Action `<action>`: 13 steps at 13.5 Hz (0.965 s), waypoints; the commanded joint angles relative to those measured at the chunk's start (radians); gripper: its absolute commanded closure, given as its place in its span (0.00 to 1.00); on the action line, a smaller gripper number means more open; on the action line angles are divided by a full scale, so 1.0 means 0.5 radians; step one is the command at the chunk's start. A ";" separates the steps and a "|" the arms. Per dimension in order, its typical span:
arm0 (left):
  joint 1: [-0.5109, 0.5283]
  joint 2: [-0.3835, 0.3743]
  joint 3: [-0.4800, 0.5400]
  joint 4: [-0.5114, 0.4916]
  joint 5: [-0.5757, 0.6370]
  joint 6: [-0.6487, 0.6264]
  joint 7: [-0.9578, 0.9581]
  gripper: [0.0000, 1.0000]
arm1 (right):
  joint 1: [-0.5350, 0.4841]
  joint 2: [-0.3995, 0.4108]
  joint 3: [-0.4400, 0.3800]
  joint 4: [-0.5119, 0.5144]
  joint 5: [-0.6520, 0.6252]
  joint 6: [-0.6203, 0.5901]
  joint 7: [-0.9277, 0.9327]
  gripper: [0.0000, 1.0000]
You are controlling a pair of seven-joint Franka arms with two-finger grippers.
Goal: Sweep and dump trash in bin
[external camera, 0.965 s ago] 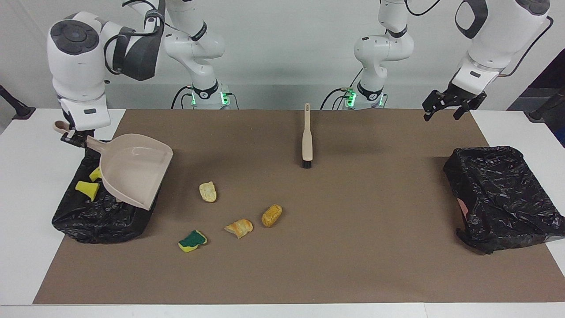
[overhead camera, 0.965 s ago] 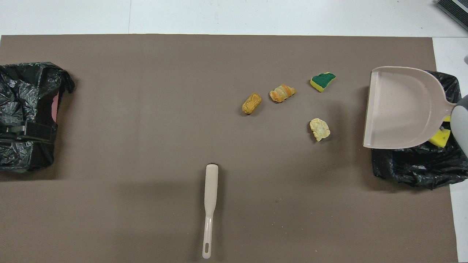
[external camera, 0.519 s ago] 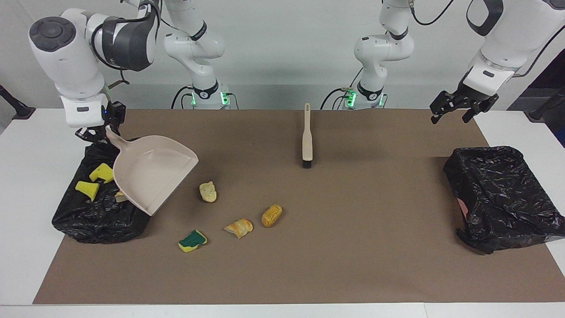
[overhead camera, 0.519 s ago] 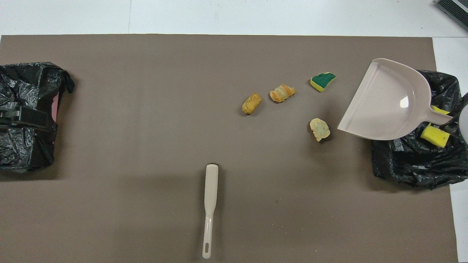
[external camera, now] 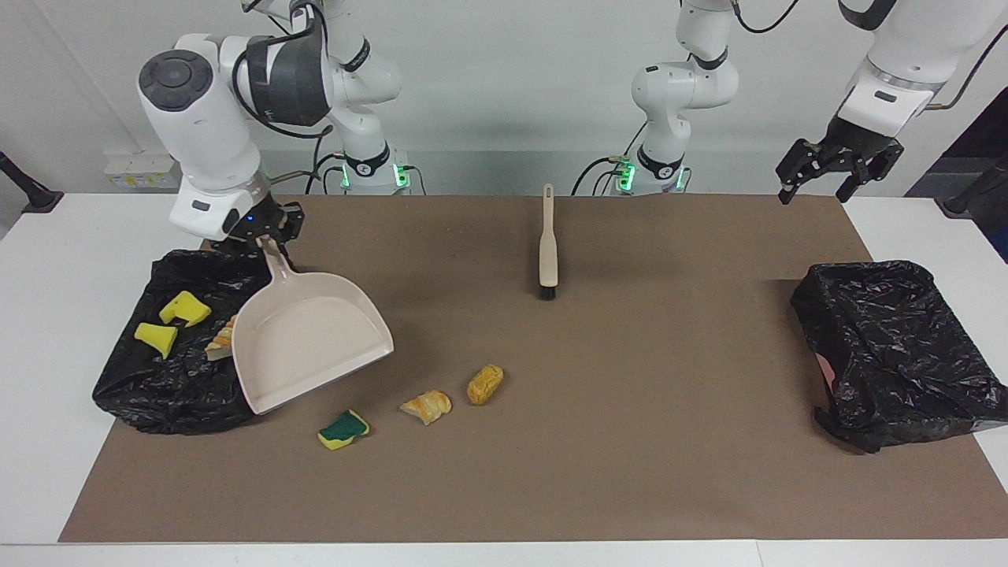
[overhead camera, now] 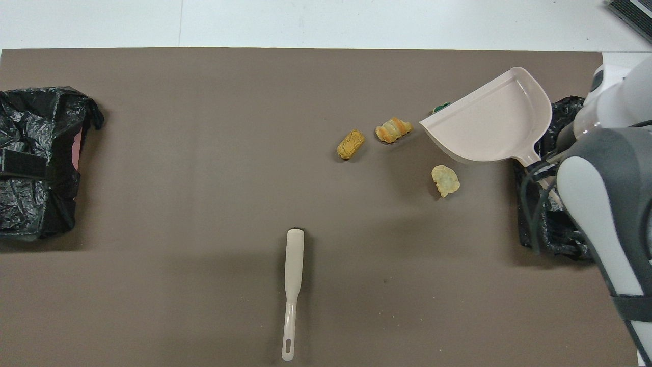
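Part done, I judge: yellow sponge bits (external camera: 168, 324) already lie in the bin (external camera: 157, 386) at the mat's right-arm end. The right gripper (external camera: 264, 234), jaws clamped on the dustpan (external camera: 311, 339) handle, holds it raised at the bin's edge. Four scraps (overhead camera: 392, 129) remain on the mat beside it. The brush (external camera: 548, 244) lies untouched mid-mat near the robots' edge. The left gripper (external camera: 836, 163), jaws apart, waits above the second bin (external camera: 898, 346)'s corner; the mat between is open.
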 commanded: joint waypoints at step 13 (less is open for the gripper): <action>0.024 -0.033 -0.014 -0.031 -0.018 -0.009 0.023 0.00 | 0.839 0.955 0.126 0.763 0.449 0.725 1.874 1.00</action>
